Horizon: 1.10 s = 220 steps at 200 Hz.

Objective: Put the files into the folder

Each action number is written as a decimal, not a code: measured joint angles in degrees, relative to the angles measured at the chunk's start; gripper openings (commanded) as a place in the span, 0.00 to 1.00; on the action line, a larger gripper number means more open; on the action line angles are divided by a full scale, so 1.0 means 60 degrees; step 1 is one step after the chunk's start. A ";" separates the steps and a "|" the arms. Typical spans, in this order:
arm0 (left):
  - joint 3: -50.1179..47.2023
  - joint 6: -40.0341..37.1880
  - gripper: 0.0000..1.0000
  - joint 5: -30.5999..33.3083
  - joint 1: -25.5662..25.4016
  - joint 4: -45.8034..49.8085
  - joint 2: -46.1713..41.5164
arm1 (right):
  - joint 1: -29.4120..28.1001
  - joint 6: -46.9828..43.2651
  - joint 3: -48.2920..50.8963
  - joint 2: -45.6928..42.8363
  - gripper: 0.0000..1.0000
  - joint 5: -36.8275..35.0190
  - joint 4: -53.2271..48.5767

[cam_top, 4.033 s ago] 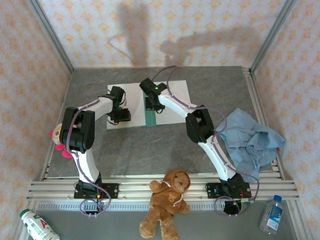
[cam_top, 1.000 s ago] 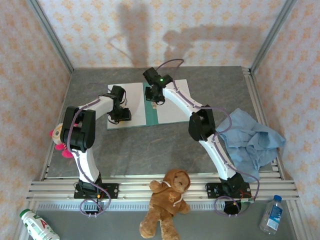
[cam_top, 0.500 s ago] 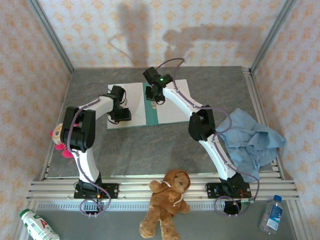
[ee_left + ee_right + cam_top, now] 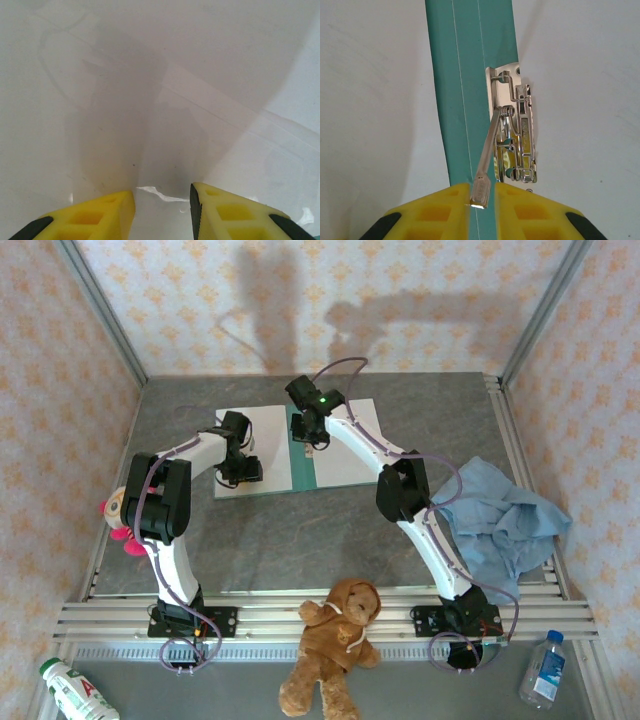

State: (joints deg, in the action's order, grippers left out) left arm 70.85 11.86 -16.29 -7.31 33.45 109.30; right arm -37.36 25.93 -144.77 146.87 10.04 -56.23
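The teal folder [image 4: 302, 468] lies open on the table, its spine [image 4: 465, 75] bare between two white files [image 4: 265, 440] [image 4: 350, 455]. A metal clip [image 4: 520, 130] sits on the right of the spine, over the right file [image 4: 585, 100]. Its lever [image 4: 487, 150] stands up, and my right gripper [image 4: 483, 192] [image 4: 308, 433] is part open around the lever's tip. My left gripper [image 4: 162, 200] [image 4: 243, 471] rests on the left file [image 4: 160, 75]. Its yellow fingers stand apart, with a small crease in the paper between them.
A light blue cloth [image 4: 500, 515] lies crumpled at the right. A brown teddy bear [image 4: 335, 640] sits on the front rail between the arm bases. A pink and cream toy [image 4: 115, 515] is at the left edge. Bottles lie at the near corners [image 4: 75, 690] [image 4: 545, 670].
Over four seconds my right gripper has moved toward the far end of the spine. In the last second nothing has visibly shifted; the left arm stays put.
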 measured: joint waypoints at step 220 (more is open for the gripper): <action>0.0062 -0.0004 0.37 0.0000 0.0000 0.0066 0.0062 | -0.0080 -0.0040 -0.0208 0.0186 0.14 -0.0117 -0.0302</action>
State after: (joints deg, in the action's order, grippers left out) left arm 71.22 11.84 -16.29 -7.31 33.85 109.67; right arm -37.85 25.69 -146.02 147.98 9.34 -58.04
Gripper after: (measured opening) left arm 0.368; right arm 0.141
